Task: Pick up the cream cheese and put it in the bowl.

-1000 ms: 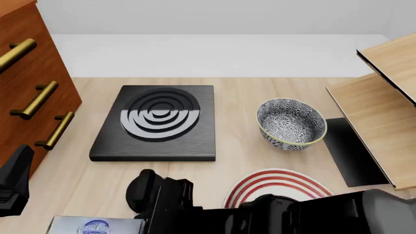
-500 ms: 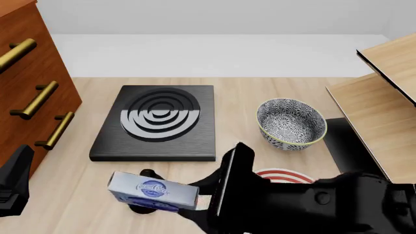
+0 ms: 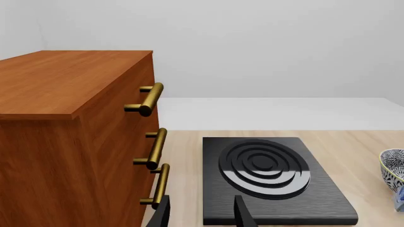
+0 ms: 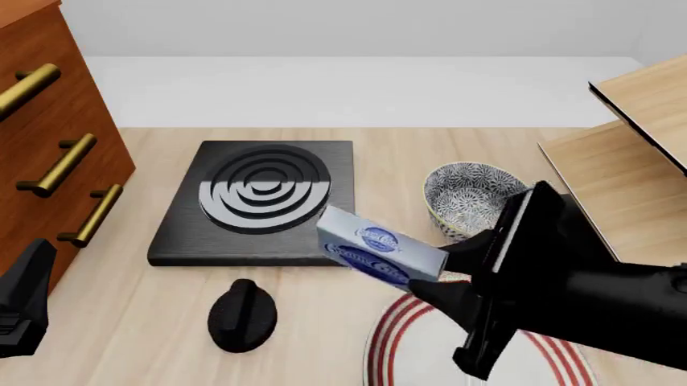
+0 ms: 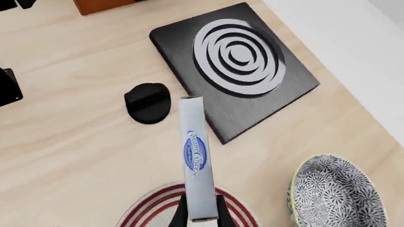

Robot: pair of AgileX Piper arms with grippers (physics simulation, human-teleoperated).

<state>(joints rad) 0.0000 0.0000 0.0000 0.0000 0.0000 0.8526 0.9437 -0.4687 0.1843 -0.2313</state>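
The cream cheese [image 4: 381, 245], a pale blue-white box with a dark blue oval logo, is held in the air by my right gripper [image 4: 427, 272], which is shut on its near end. In the right wrist view the box [image 5: 196, 151] hangs over the table between the stove plate and the striped plate, gripped between the fingers [image 5: 200, 212]. The speckled bowl [image 4: 464, 191] stands just behind and to the right of the box, partly hidden by my right arm; it also shows in the right wrist view [image 5: 334, 189]. My left gripper [image 3: 202, 215] is open and empty, low at the front left [image 4: 24, 305].
A black stove plate with silver rings [image 4: 263, 201] lies left of the bowl. A black knob [image 4: 241, 315] sits in front of it. A white plate with red rings [image 4: 403, 342] lies under my right arm. A wooden drawer cabinet [image 4: 43, 145] stands at the left, a wooden rack [image 4: 623, 193] at the right.
My right gripper has lifted the cream cheese from the table's front left edge and carried it to the right and farther away, up close to the bowl. The left arm has not moved.
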